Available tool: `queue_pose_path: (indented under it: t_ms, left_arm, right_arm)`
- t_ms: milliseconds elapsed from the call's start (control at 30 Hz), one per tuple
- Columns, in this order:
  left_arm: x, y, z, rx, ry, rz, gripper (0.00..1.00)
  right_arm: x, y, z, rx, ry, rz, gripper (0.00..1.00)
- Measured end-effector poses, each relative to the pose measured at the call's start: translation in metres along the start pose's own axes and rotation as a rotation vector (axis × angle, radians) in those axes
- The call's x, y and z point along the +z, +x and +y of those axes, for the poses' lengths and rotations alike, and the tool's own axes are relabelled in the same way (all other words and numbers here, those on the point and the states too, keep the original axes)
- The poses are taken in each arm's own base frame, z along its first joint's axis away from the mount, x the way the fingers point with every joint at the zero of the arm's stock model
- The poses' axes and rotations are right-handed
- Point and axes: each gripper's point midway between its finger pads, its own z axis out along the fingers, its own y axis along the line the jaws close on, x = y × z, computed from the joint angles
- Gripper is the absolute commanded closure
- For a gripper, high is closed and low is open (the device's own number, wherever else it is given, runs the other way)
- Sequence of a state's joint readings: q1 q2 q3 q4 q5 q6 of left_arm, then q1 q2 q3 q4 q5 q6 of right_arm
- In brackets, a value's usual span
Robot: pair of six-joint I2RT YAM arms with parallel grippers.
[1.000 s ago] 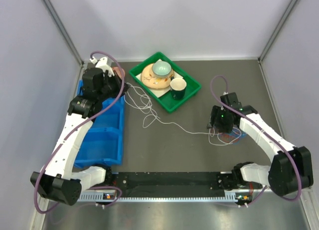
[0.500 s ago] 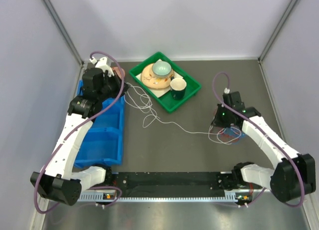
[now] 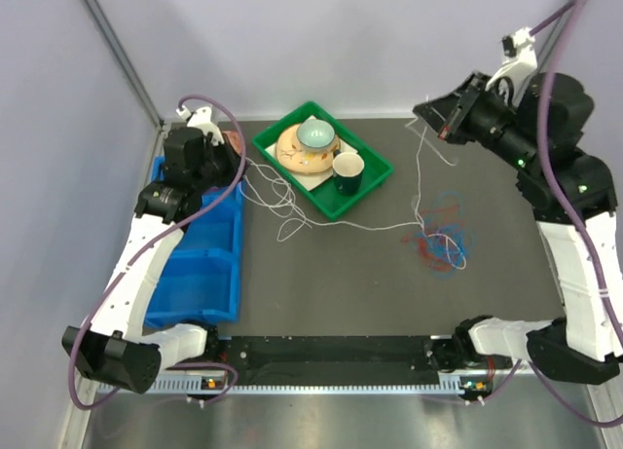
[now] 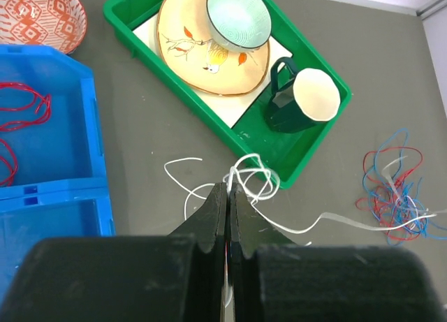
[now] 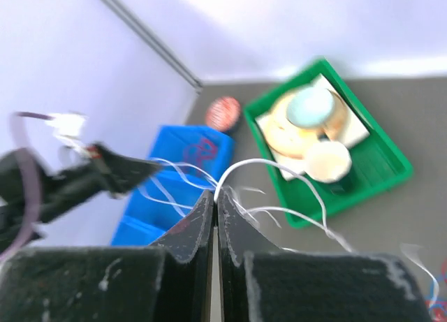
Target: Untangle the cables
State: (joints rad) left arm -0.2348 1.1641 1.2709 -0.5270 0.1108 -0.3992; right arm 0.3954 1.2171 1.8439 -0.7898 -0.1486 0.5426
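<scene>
The white cable (image 3: 277, 201) lies in loops beside the green tray and stretches right across the table. My left gripper (image 3: 240, 167) (image 4: 228, 190) is shut on one end of it, just above its loops (image 4: 253, 178). Raised high at the back right, my right gripper (image 3: 421, 114) (image 5: 215, 195) is shut on another part of the white cable (image 5: 279, 165), which hangs down to the pile. Red and blue cables (image 3: 440, 241) (image 4: 391, 189) lie tangled on the table at the right. Another red cable (image 4: 26, 112) lies in the blue bin.
A green tray (image 3: 372, 188) (image 4: 318, 163) holds a plate (image 4: 202, 63), a pale bowl (image 3: 315, 132) and a dark mug (image 3: 348, 170). The blue bin (image 3: 209, 259) (image 5: 183, 170) stands along the left. A red patterned bowl (image 4: 42, 15) sits behind it.
My right gripper shut over the pile, then rose up and back with the white cable, drawing it out of the red and blue tangle. The left arm stayed put.
</scene>
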Motion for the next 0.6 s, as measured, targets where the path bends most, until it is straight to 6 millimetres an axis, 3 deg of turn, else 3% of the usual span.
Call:
queue_pose_path:
  t_ms: [100, 233, 300, 400, 500, 567, 600]
  left_arm:
    - [0.002, 0.001, 0.001, 0.007, -0.003, 0.006, 1.0]
    - [0.002, -0.001, 0.0, 0.014, 0.005, 0.002, 1.0]
    - [0.002, -0.002, -0.003, 0.018, 0.02, -0.002, 1.0]
    - [0.002, -0.004, -0.009, 0.024, 0.051, -0.006, 1.0]
    - [0.0, -0.005, -0.016, 0.026, 0.086, -0.007, 1.0]
    - [-0.001, -0.005, -0.019, 0.028, 0.106, -0.006, 1.0]
    - [-0.002, -0.005, -0.022, 0.029, 0.12, -0.006, 1.0]
  right_arm:
    - [-0.01, -0.026, 0.032, -0.015, -0.092, -0.054, 1.0]
    - [-0.003, -0.014, 0.039, -0.011, -0.119, -0.009, 1.0]
    - [0.01, 0.012, 0.035, -0.015, -0.111, 0.06, 1.0]
    - [0.033, 0.075, 0.018, -0.019, -0.072, 0.218, 1.0]
    - [0.047, 0.148, -0.019, -0.007, 0.013, 0.383, 1.0]
    - [0.046, 0.196, -0.047, 0.002, 0.082, 0.491, 1.0]
    - [0.044, 0.213, -0.056, 0.003, 0.107, 0.531, 0.95]
